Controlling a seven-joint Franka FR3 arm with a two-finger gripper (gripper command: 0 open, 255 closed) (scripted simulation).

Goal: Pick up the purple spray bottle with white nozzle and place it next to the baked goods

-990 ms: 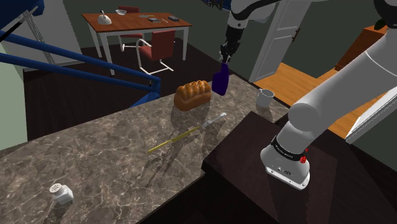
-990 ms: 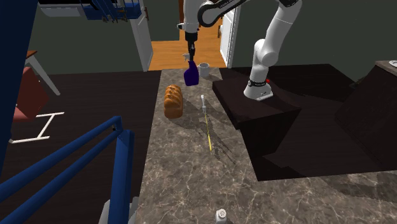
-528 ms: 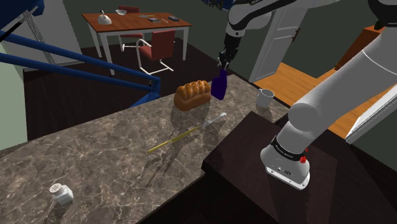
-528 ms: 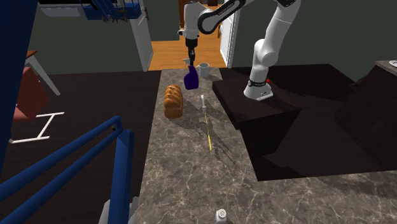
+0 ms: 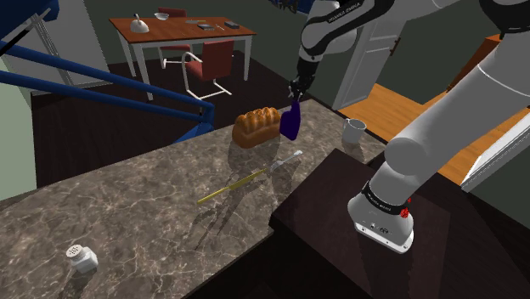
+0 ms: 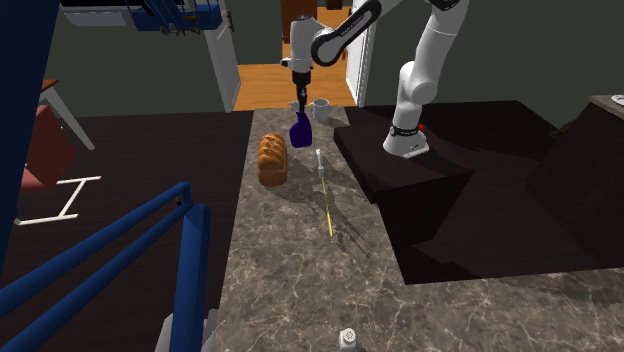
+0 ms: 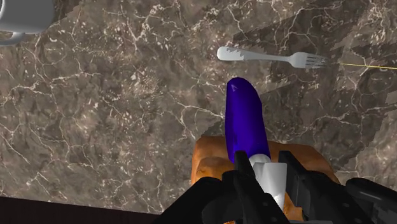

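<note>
Purple bottle (image 7: 245, 121) (white nozzle (image 7: 267, 175)), orange-brown loaf (image 5: 256, 126), white-veined grey-brown counter (image 5: 153, 204).

Carries the purple spray bottle (image 5: 290, 126), clasped in the gripper (image 5: 295, 96), slightly left and lower in the shoulder view, nearer the bread loaf (image 5: 257, 126).

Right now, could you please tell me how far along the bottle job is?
Done: the gripper is shut on the purple spray bottle by its white nozzle. In hand: it is held tilted beside the bread loaf. Left: stand it on the marble counter and release.
</note>
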